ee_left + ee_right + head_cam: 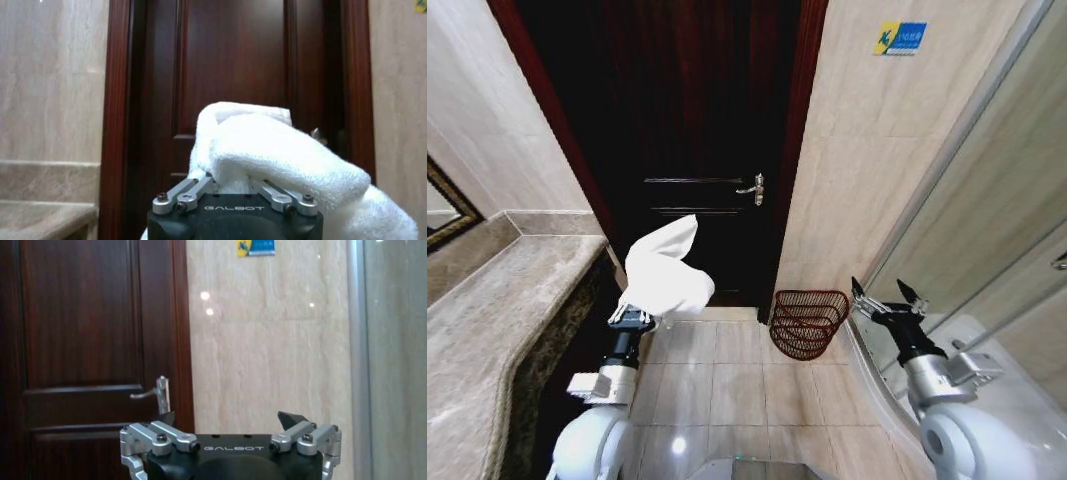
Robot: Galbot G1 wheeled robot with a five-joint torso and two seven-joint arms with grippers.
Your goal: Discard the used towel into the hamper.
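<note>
White terry towel (665, 272), soft and limp, is pinched by the left end effector (634, 316) left of the hamper (808, 322); the right end effector (889, 303) is spread.

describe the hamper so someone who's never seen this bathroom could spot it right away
Find the dark wooden door; the hamper sits on the tiled floor just right of it, against the beige wall. It is a small round red-brown openwork basket, the one woven thing there.

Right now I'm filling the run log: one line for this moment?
left claw: shut on white towel, raised | right claw: open, idle | hamper: on floor by door, no towel inside
</note>
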